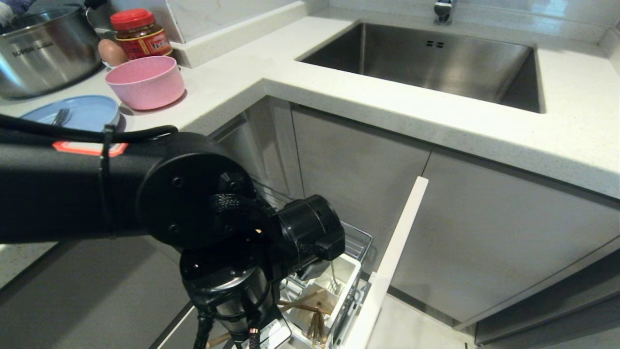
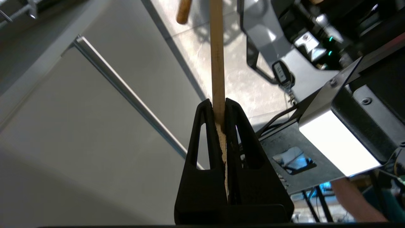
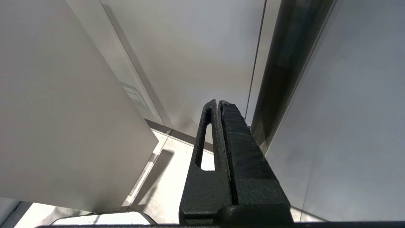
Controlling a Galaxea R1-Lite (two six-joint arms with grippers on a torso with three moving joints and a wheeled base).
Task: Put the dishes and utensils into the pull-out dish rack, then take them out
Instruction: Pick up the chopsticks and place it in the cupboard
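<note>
Wooden chopstick (image 2: 217,63) pinched narrow in my left fingers (image 2: 202,126), long axis toward twelve o'clock, floor beyond; right fingers (image 3: 218,126) closed, empty.

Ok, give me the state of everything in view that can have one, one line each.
left end effector: shut on a chopstick
right end effector: shut, empty, parked by the cabinet fronts
pull-out dish rack: pulled out
white cutlery cup: holds wooden sticks and a metal utensil
pink bowl: upright on the counter
blue plate: flat on the counter, a fork lying on it
sink: no water running
</note>
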